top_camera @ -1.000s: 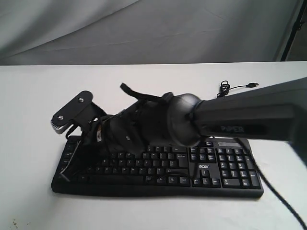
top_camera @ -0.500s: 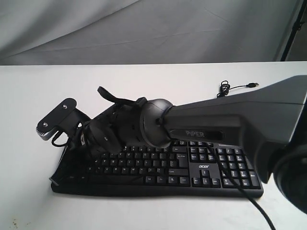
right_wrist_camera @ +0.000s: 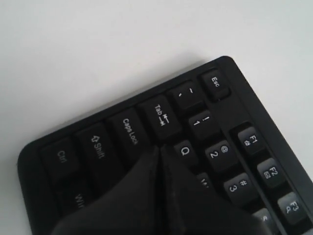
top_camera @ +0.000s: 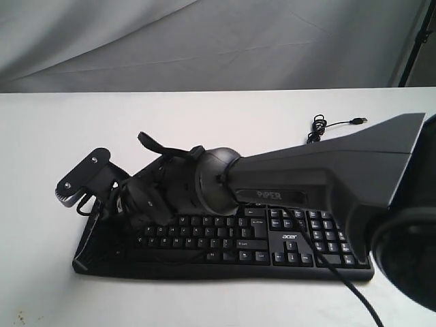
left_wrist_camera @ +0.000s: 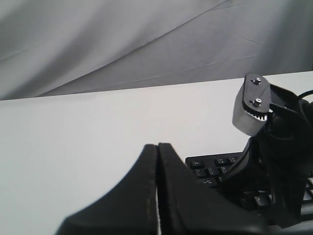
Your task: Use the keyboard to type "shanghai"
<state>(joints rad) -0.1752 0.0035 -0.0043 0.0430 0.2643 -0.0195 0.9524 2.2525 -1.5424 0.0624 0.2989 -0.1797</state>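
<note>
The black keyboard [top_camera: 300, 240] lies across the white table, with its white "acer" logo above the arrow keys. My right arm [top_camera: 293, 180] reaches across it to its left end. In the right wrist view the right gripper [right_wrist_camera: 160, 146] is shut, its tips low over the keys [right_wrist_camera: 128, 131] between Caps Lock, Tab and Q. Whether they touch a key I cannot tell. The left gripper [left_wrist_camera: 157, 145] is shut and holds nothing, hovering over bare table beside the keyboard's Esc corner [left_wrist_camera: 210, 169]. It does not show in the exterior view.
The thin black USB cable [top_camera: 328, 125] coils on the table behind the keyboard's right end. A grey cloth backdrop [top_camera: 204, 41] hangs behind the table. The right arm's wrist camera mount [left_wrist_camera: 252, 105] stands above the keyboard's left end.
The right arm has dipped slightly in the last half second.
</note>
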